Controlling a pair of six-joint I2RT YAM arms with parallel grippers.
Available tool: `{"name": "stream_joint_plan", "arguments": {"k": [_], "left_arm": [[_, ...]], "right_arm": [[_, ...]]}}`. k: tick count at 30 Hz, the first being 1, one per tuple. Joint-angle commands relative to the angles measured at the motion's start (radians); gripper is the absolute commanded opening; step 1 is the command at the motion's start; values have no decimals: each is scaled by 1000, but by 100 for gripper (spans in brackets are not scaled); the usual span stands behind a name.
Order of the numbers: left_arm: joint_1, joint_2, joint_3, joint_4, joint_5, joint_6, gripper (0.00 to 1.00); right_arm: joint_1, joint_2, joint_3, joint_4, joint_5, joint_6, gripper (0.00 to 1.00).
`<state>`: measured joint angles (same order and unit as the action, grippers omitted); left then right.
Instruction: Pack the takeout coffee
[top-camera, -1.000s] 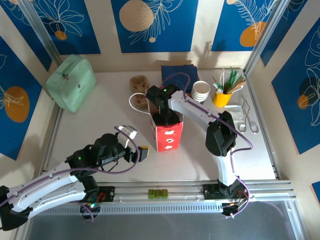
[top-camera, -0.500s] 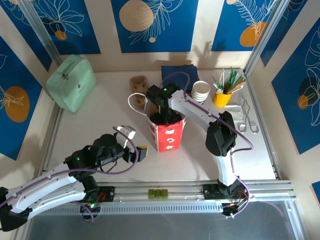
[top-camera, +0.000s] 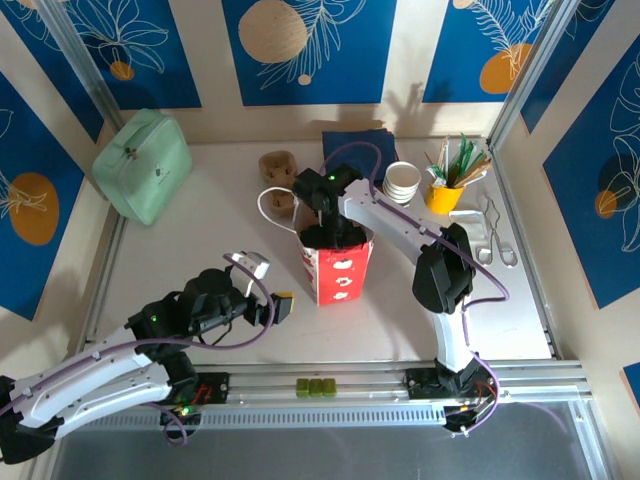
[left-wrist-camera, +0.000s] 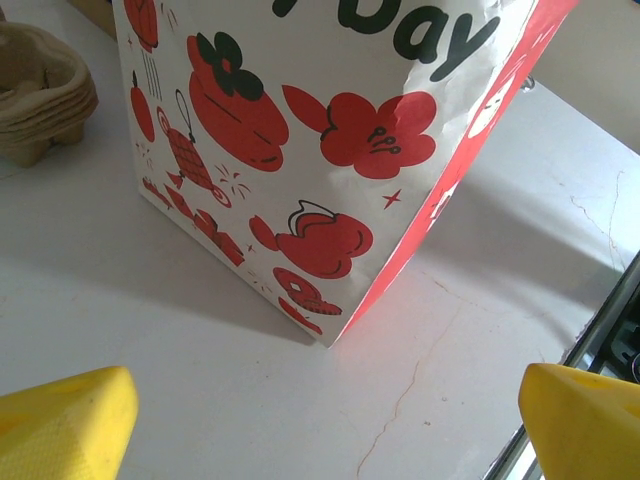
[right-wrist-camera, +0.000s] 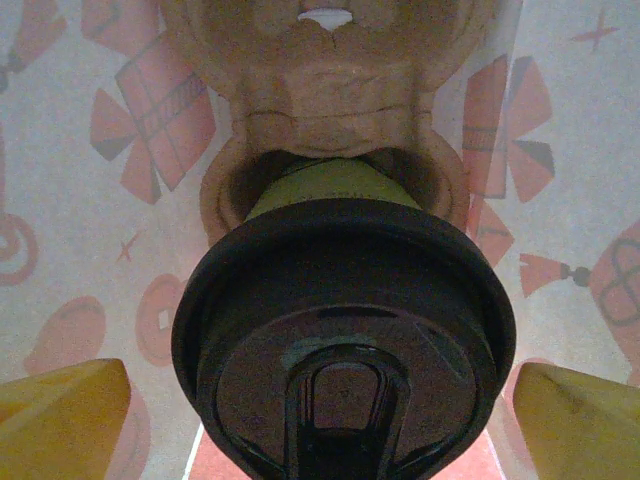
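Inside the red-and-white paper bag (top-camera: 338, 270), which stands upright near the middle of the table (top-camera: 200, 235), sits the takeout coffee (right-wrist-camera: 320, 182). From the right wrist, its green wall drops into a round socket of a brown moulded carrier (right-wrist-camera: 335, 95) within the bag, and its black lid (right-wrist-camera: 340, 300) faces the camera. The right arm (top-camera: 385, 215) reaches from the right over the bag's mouth. The right jaws are spread wide, one yellow fingertip (right-wrist-camera: 60, 415) on each side of the lid with a gap to it, so they grip nothing.

The left arm (top-camera: 110, 365) is at the near left, its wrist pointing at the bag's left face. The left jaws are also wide open and empty, hanging well above bare table near the bag's near corner.

A spare pulp tray (left-wrist-camera: 40, 95) rests on the table at the far left of the bag. Farther off lie a green pouch (top-camera: 145, 165) at the far left, a stack of white cups (top-camera: 402, 182), a yellow pot of utensils (top-camera: 445, 192) and metal tongs (top-camera: 497, 235) at the right.
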<state>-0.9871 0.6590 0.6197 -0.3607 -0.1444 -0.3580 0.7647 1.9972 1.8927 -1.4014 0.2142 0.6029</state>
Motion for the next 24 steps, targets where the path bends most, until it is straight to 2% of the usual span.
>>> {"name": "stream_joint_plan", "arguments": {"k": [1, 4, 13, 24], "left_arm": [[-7, -14, 15, -8, -23, -7, 98], [-7, -15, 13, -9, -23, -8, 97], [-7, -16, 9, -2, -27, -10, 98], [-7, -18, 13, -10, -38, -17, 98]], "right_arm": [[1, -42, 38, -31, 10, 3, 99], [1, -45, 43, -34, 15, 6, 100], [2, -51, 55, -46, 17, 11, 86], [4, -61, 84, -64, 30, 15, 77]]}}
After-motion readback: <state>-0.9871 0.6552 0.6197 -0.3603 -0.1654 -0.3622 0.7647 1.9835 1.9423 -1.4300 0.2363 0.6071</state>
